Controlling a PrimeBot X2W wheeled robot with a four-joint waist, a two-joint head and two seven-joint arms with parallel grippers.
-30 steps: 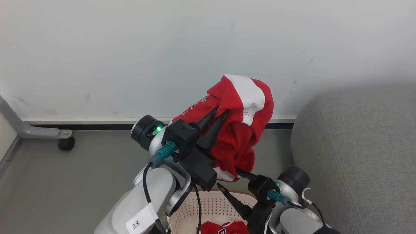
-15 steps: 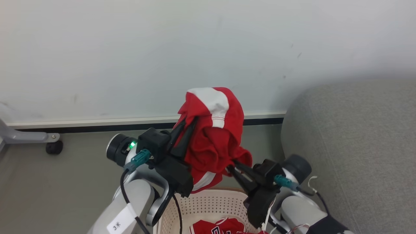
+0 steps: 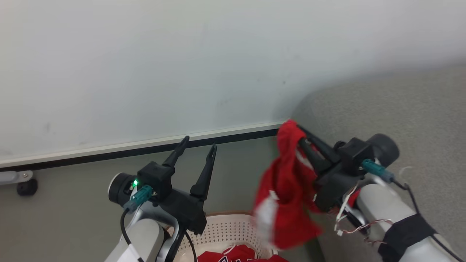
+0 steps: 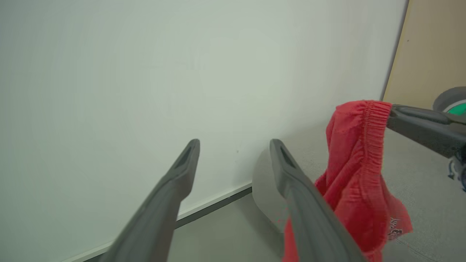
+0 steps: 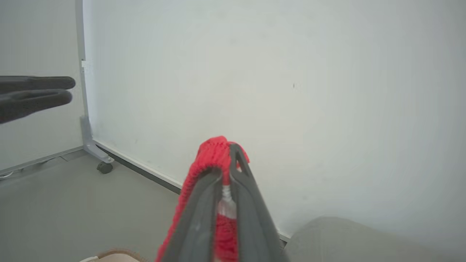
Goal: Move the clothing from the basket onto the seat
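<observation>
Red clothing (image 3: 287, 196) with white trim hangs in the air, and my right gripper (image 3: 299, 131) is shut on its elastic waistband (image 5: 211, 153) just left of the grey seat (image 3: 400, 109). The garment dangles above the right rim of the cream basket (image 3: 233, 227), where another red garment (image 3: 236, 254) lies. My left gripper (image 3: 200, 142) stands open and empty above the basket's far edge, fingers pointing at the wall. In the left wrist view, the open left gripper (image 4: 235, 142) is apart from the hanging clothing (image 4: 360, 174).
A pale wall with a dark skirting strip runs behind everything. A grey wheeled frame leg (image 3: 16, 180) stands on the floor at far left. The seat's rounded corner (image 5: 346, 240) meets the wall on the right.
My left gripper has let go of the red garment and opened. My right gripper, now shut on it, has carried it right toward the seat. The head camera has also turned right.
</observation>
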